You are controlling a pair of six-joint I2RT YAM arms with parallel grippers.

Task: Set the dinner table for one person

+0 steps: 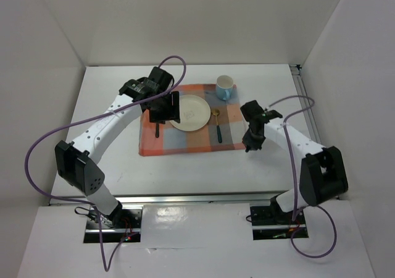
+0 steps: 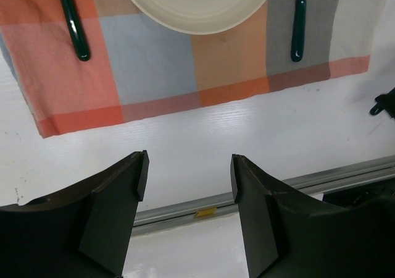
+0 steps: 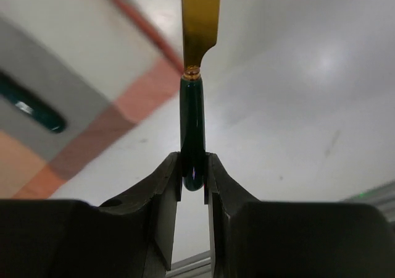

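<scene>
My right pincer [image 3: 194,167] is clenched on the butt end of a knife [image 3: 192,123]. Both fingers press the dark green handle, and the gold blade points away from me. Beneath it is the dinner table [image 1: 203,167], its white top filling my wrist view, with the edge of the checked cloth [image 1: 185,139] just to the left of the knife. I cannot tell whether the blade touches the tabletop. My right arm is bent at the elbow, reaching inward, with the wrist tipped down beside the cloth's right edge.

My left pincer [image 2: 189,173] is released, its fingers standing wide apart with nothing between them. It hangs over the left part of the cloth. My left arm stretches forward with the wrist above the plate's left side.

On the cloth a cream plate [image 1: 190,112] sits in the middle. A spoon [image 1: 217,125] lies just to its right and a dark-handled piece [image 2: 74,25] to its left. A pale blue cup [image 1: 224,88] stands upright at the cloth's far right corner; I cannot tell what is in it.
</scene>
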